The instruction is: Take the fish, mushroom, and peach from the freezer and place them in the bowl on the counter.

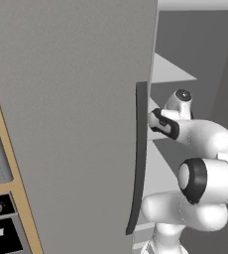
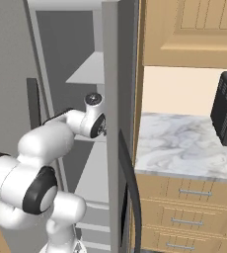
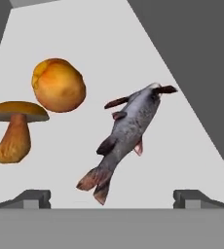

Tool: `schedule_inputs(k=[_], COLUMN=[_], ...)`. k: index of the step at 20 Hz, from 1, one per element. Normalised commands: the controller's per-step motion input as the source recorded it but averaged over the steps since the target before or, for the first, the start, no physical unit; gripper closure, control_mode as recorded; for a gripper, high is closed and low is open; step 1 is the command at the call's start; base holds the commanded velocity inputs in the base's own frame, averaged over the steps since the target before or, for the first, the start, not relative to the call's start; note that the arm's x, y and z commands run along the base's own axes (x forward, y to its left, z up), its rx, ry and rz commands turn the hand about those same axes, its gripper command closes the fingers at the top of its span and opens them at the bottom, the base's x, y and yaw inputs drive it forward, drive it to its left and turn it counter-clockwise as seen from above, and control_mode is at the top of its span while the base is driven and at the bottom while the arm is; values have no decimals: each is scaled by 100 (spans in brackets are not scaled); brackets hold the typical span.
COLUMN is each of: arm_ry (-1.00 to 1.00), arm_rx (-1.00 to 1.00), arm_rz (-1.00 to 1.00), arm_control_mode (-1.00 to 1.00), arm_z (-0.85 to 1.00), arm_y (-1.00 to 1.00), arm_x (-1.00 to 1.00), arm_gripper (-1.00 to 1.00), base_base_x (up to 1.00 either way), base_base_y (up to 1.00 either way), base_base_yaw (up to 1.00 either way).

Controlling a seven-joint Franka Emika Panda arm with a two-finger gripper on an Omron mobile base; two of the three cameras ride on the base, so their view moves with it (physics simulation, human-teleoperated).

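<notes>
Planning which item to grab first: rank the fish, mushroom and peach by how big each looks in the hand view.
1. fish, clearly the longest, stretching diagonally across the shelf.
2 and 3. mushroom and peach look about alike: the mushroom is wider across its cap, the peach fuller. The peach lies farther from the camera, so that order is unsure.

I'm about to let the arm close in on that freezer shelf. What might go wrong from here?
The fish lies slanted between the open jaws, so a straight close may catch only the tail and let it slip. The peach and the mushroom sit close beside it; a sideways nudge might roll the peach. The arm reaches past the freezer door's edge and may brush it pulling back.
</notes>
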Motion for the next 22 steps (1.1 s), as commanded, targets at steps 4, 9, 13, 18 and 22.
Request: schedule_inputs(k=[4,9,13,18,22], arm_ry=[0,0,0,1,0], arm_rx=[1,0,0,0,0], arm_rz=[0,0,0,0,0], arm_control_mode=[-100,-100,-100,-100,-100], arm_z=[-30,-25,-19,-23,-19], arm_y=[-7,-6,-6,-5,-7], arm_x=[39,35,38,32,13], arm_gripper=[-100,-100,-100,-100,100], base_base_x=[0,0,0,0,0], base_base_y=[0,0,0,0,0], base_base_yaw=[0,0,0,0,0])
